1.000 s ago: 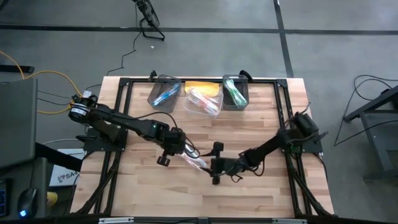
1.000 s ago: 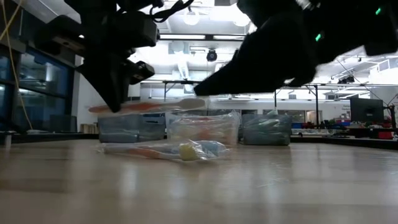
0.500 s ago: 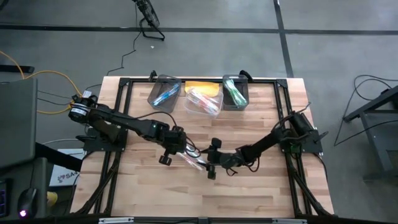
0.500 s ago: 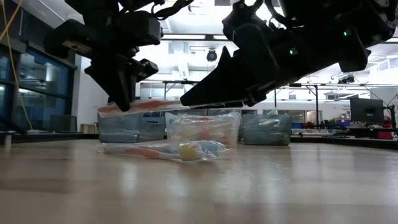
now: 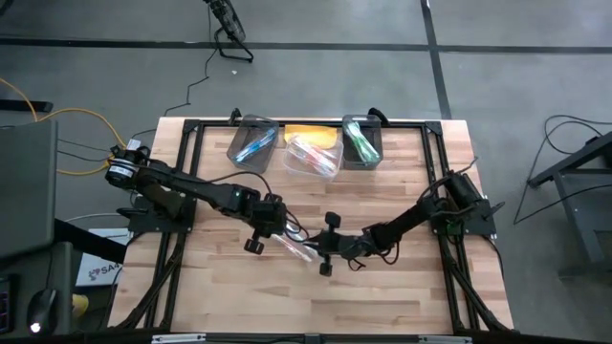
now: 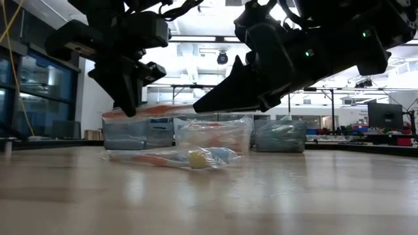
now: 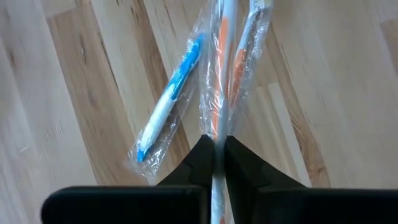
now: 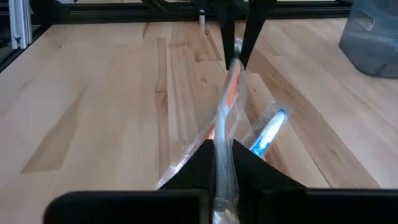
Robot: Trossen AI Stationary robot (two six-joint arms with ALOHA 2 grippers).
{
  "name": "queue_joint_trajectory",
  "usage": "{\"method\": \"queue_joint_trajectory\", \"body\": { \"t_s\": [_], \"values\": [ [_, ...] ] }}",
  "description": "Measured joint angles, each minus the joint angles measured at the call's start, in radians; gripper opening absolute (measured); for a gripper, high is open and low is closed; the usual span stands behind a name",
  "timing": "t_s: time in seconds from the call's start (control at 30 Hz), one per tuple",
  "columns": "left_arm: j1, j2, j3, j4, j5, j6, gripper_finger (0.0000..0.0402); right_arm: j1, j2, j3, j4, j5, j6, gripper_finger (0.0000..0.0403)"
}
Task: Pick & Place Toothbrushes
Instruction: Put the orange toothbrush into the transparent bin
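An orange-and-white toothbrush (image 6: 163,109) in a clear wrapper hangs level above the table, with both grippers shut on it. My left gripper (image 6: 128,109) has one end and my right gripper (image 6: 204,107) the other. Below it, two more wrapped toothbrushes lie flat on the wood, a blue one (image 7: 171,93) and an orange one (image 7: 249,43). Near the far edge three bins stand in a row: a dark bin (image 5: 253,141) with blue toothbrushes, a clear bin (image 5: 314,155) with pink ones and a dark bin (image 5: 361,141) with green ones. My left gripper pinches the wrapped toothbrush near one end (image 7: 217,127) between its two fingers, coming steeply from above, across the stick. The toothbrush is lifted clear of the table and lies level. My right gripper pinches the wrapper at the opposite end (image 8: 225,134) between its two fingers. It comes nearly level from the table's right side, fingers along the stick.
A yellow thing (image 5: 311,134) lies behind the clear bin. Dark frame rails (image 5: 186,153) run along the table's left, right and far sides. Bare wood (image 5: 287,296) stretches toward the near edge.
My right gripper has moved toward the table's left, up to the free end of the lifted toothbrush, rolled a little, and shut on it. The toothbrush stays level in my left gripper, clear of the table.
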Motion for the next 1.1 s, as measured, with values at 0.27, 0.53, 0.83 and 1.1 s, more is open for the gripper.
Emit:
{"method": "queue_joint_trajectory", "body": {
  "t_s": [0.27,0.53,0.83,1.1],
  "values": [
    [0.000,-0.002,0.000,-0.022,-0.022,0.035,0.0089,0.000,0.000,0.000,-0.016,-0.006,0.027,0.0018],
    [0.000,-0.102,0.000,-0.240,-0.138,-0.085,0.0145,-0.012,-0.053,0.000,-0.155,0.052,0.052,0.0017],
    [0.000,-0.216,-0.086,-0.167,-0.168,-0.123,0.0138,-0.153,-0.313,0.001,-0.468,0.196,0.034,0.0017],
    [0.000,-0.257,-0.186,-0.058,-0.162,-0.175,0.0138,-0.394,-0.386,0.001,-0.551,0.060,-0.065,0.0017]
  ]
}}
